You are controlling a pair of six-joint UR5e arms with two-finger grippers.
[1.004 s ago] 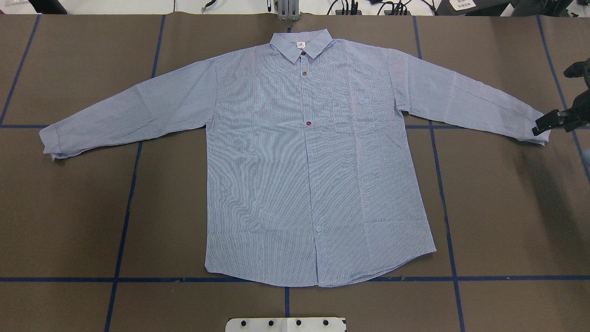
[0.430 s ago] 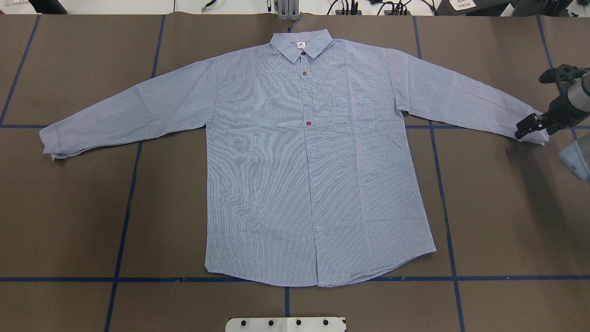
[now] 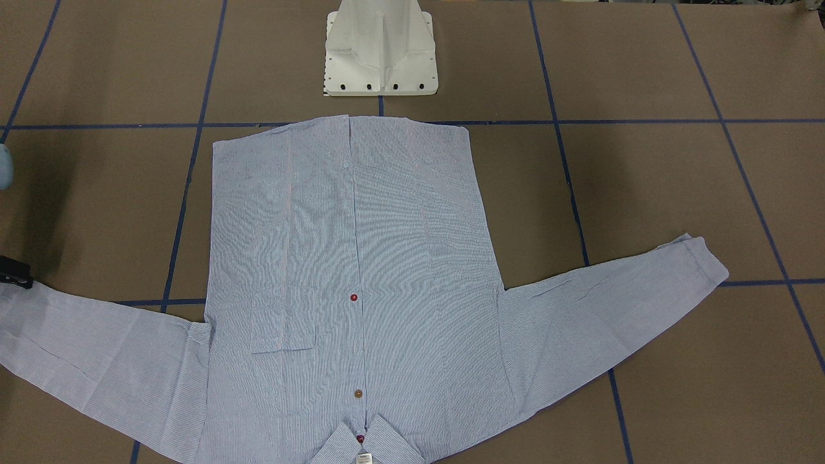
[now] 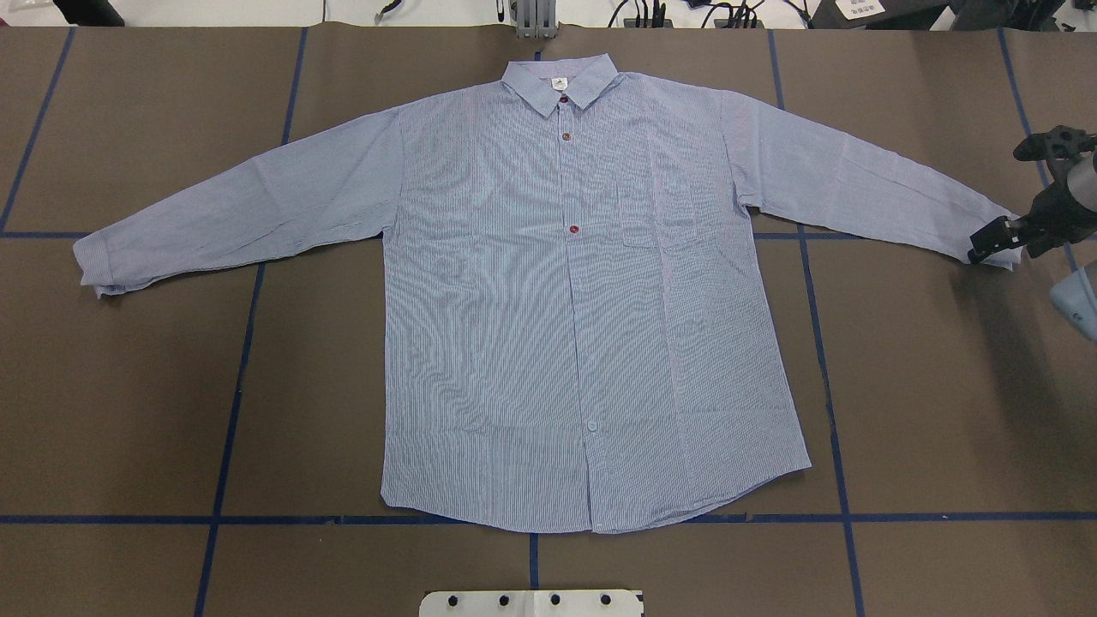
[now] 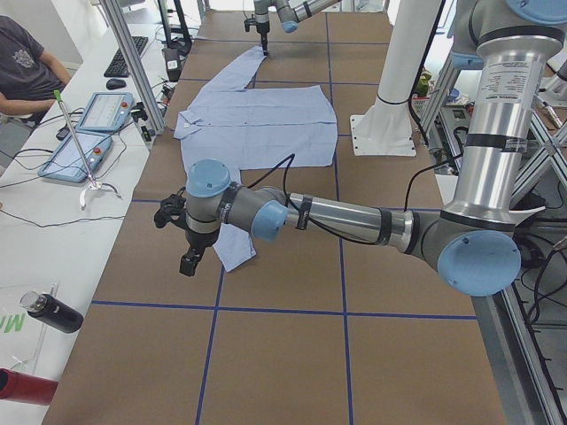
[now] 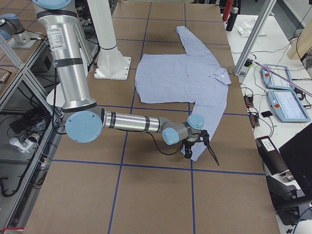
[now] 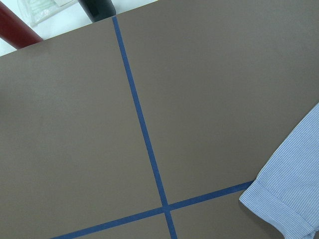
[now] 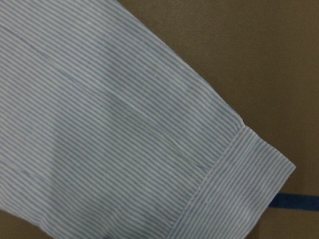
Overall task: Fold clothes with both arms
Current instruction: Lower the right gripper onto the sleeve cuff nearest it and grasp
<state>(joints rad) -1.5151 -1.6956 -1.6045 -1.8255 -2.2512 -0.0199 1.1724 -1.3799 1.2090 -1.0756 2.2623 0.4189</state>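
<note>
1. Overhead exterior: the light blue striped shirt [image 4: 566, 300] is seen spread flat on the brown table [image 4: 128, 411]. It lies front up and buttoned, with the collar [image 4: 561, 81] at the far edge and the hem toward the white pedestal base [image 4: 531, 602].
2. Both sleeves are stretched out wide, the left sleeve [image 4: 240, 206] to one side and the right sleeve [image 4: 900, 193] to the other. The chest pocket [image 4: 656, 214] is shown on the robot's right half of the front.
3. Over at the table's right edge, the right gripper [image 4: 984, 247] is placed at the very end of the right sleeve. It is open, not clenched on the cloth.
4. Right wrist-mounted: the frame is nearly filled by the right-side cuff [image 8: 239, 189], lying flat on the table. A short piece of blue tape line [image 8: 294, 201] is caught just beside it.
5. Exterior left: the left gripper [image 5: 190, 263] is seen pointing down near the end of the left sleeve. From this side view alone its state cannot be told.
6. Left wrist-mounted: the left-side cuff [image 7: 294, 199] is caught in the lower right corner, next to a tape crossing [image 7: 166, 206]. A red bottle [image 7: 17, 32] is seen beyond the table's edge.
7. A seated person [image 5: 27, 62] is shown at the side desk.
</note>
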